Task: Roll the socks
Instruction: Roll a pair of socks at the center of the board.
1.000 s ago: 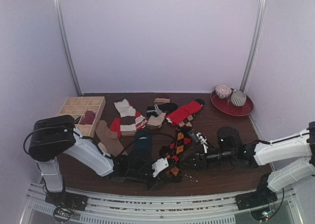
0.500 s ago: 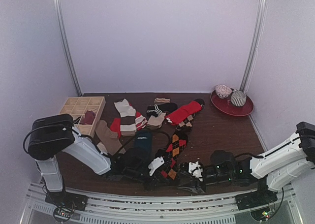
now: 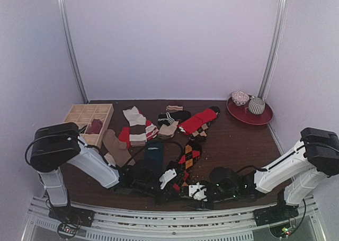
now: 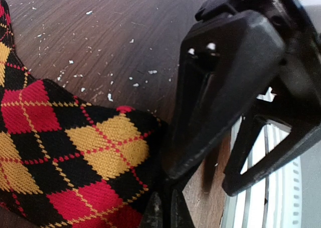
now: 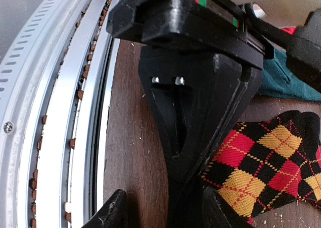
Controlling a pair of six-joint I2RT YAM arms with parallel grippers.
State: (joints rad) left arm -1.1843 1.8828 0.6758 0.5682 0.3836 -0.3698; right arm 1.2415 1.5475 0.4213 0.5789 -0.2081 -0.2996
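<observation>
Pinching the argyle sock (image 4: pixel 65 153) edge with the left gripper (image 4: pixel 163 210), pressed together. Straddling that pinch with the right gripper (image 5: pixel 168 213), spread apart; sock just beside, perhaps touching.

Dark wooden table (image 3: pixel 238 140) bearing scattered socks (image 3: pixel 189 155), a compartment box (image 3: pixel 87 114), a red plate (image 3: pixel 260 118)
</observation>
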